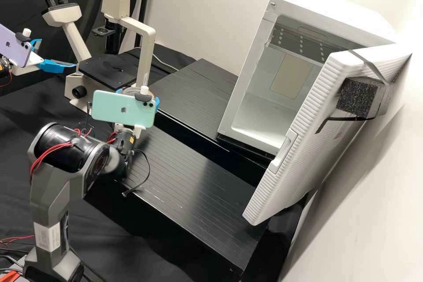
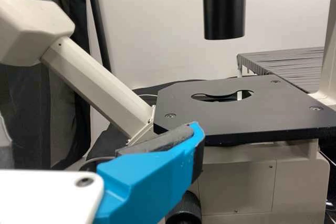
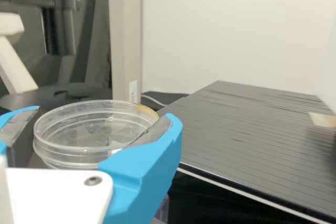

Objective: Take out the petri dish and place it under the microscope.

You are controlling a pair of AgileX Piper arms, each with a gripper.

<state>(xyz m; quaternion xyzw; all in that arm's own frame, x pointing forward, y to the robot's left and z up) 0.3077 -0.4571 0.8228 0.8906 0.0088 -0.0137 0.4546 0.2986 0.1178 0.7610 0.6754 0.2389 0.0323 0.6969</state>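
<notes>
Behind the green phone, the right gripper (image 1: 157, 103) holds the clear petri dish (image 1: 137, 91) beside the microscope's arm. In the right wrist view the right gripper (image 3: 102, 121) is shut on the petri dish (image 3: 89, 150), gripping its sides between both blue fingers. At the far left the left gripper (image 1: 58, 53) stands open beside the microscope stage (image 1: 105, 70). In the left wrist view one finger of the left gripper (image 2: 105, 137) is in front of the black stage (image 2: 210, 121) with its central opening; the black lens tube (image 2: 224, 6) is above it.
The white incubator (image 1: 253, 114) stands at the right with its door (image 1: 304, 119) swung open. A black ribbed platform (image 1: 194, 92) lies between incubator and microscope, with another (image 1: 189, 176) nearer. The eyepiece head (image 1: 61, 15) rises behind the stage.
</notes>
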